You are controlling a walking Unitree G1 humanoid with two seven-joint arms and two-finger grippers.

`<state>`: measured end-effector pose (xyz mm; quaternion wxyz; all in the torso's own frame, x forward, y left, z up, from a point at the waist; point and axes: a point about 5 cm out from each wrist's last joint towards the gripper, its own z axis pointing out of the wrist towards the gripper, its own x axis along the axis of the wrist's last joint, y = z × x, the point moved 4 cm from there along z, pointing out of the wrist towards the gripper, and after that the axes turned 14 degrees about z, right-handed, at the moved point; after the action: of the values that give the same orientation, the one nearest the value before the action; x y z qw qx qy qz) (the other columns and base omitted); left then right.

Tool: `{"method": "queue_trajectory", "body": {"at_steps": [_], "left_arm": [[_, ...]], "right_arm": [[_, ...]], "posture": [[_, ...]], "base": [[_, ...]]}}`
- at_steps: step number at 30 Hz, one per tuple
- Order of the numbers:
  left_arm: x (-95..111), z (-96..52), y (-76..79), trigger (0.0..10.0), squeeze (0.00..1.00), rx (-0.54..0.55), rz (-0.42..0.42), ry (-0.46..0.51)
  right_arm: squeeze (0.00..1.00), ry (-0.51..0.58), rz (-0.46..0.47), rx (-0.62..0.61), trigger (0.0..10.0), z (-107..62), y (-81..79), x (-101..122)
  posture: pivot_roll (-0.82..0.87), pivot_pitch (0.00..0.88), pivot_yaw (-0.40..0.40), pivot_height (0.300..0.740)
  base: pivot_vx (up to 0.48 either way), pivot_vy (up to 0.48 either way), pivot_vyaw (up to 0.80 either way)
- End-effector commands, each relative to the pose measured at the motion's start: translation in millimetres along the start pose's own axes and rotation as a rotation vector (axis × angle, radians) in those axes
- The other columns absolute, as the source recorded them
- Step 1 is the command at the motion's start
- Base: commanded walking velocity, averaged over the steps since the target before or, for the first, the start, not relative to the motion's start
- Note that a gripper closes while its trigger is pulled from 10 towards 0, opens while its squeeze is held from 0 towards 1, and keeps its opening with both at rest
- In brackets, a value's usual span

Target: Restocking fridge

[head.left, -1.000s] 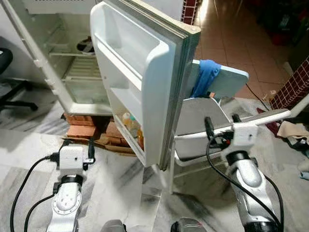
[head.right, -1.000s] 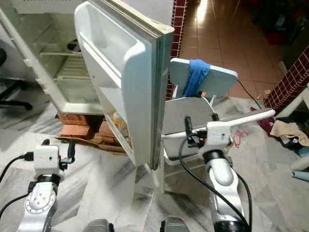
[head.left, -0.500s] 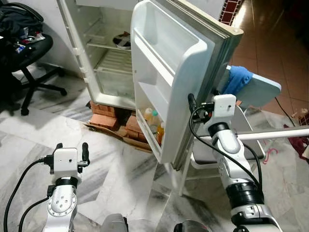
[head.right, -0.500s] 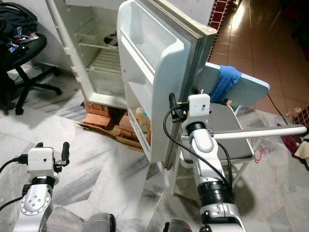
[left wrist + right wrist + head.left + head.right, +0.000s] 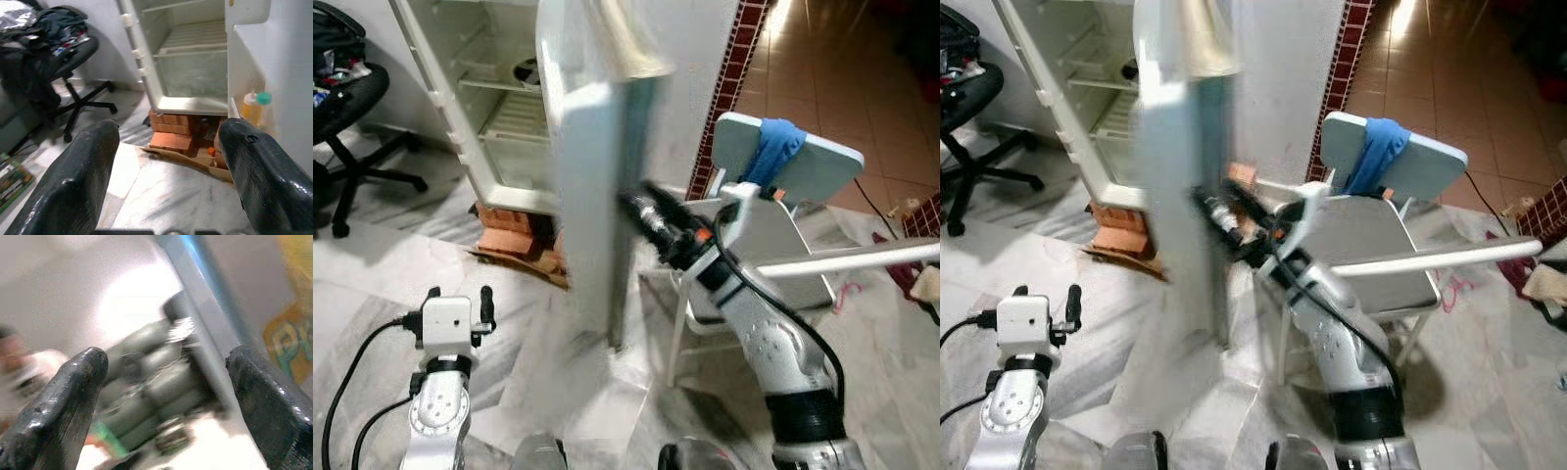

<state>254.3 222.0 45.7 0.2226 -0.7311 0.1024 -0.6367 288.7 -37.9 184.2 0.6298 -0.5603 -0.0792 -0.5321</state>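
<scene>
The white fridge [image 5: 499, 117] stands open, with wire shelves and a dish inside. Its door [image 5: 592, 196] is blurred and seen nearly edge-on. My right gripper [image 5: 644, 211] reaches across to the door's outer face at mid height, its fingers spread open in the blurred right wrist view [image 5: 166, 360]. Whether it touches the door I cannot tell. Bottles [image 5: 252, 105] stand in the door's lower shelf. My left gripper [image 5: 460, 294] hangs low over the marble floor, open and holding nothing, pointing toward the fridge [image 5: 195, 73].
Red bricks [image 5: 171, 139] prop up the fridge. A pale blue chair [image 5: 803, 176] with a blue cloth [image 5: 773, 147] stands right of the door, and a white bar [image 5: 847, 259] crosses in front of it. A black office chair [image 5: 342, 88] is at the left.
The door has swung from showing its inner shelves to nearly edge-on. My right gripper has moved left and up to the door's outer face. The left arm has moved a little.
</scene>
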Motion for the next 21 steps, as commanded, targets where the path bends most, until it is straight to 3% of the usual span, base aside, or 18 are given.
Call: {"method": "queue_trajectory", "body": {"at_steps": [1,3,6,11,16,21], "left_arm": [[-4.3,-2.2,-3.0,10.0,0.0,0.006,0.013,-0.019],[-3.3,-1.7,-1.4,10.0,0.0,0.0,0.01,-0.015],[-2.1,0.6,-0.7,10.0,0.0,-0.002,0.007,-0.016],[-4.0,1.2,-1.5,10.0,0.0,0.0,-0.017,-0.03],[-4.8,0.9,9.4,10.0,0.0,-0.053,-0.018,-0.033],[-1.6,2.1,14.0,10.0,0.0,-0.082,-0.004,-0.013]], "right_arm": [[0.0,-0.057,-0.04,-0.067,10.0,-11.6,15.5,-11.1],[0.0,-0.141,-0.159,-0.26,10.0,-31.1,52.1,-25.3],[0.0,-0.171,-0.241,-0.476,10.0,-53.6,84.6,-29.8],[0.0,-0.135,-0.317,-0.598,10.0,-66.6,91.4,-21.0],[0.0,-0.035,-0.514,-0.825,10.0,-86.1,106.3,-2.0],[0.0,0.057,-0.491,-0.89,10.0,-100.2,108.8,6.9]], "posture": [[0.11,0.081,-0.018,0.74],[0.12,0.083,-0.015,0.74],[0.11,0.085,-0.015,0.74],[0.11,0.084,-0.015,0.74],[0.09,0.078,-0.009,0.74],[0.09,0.071,-0.023,0.74]], "base": [[0.0,0.0,0.0],[0.0,0.0,0.0],[0.0,0.0,0.0],[0.0,0.0,0.0],[0.0,0.096,0.0],[0.0,0.48,0.0]]}}
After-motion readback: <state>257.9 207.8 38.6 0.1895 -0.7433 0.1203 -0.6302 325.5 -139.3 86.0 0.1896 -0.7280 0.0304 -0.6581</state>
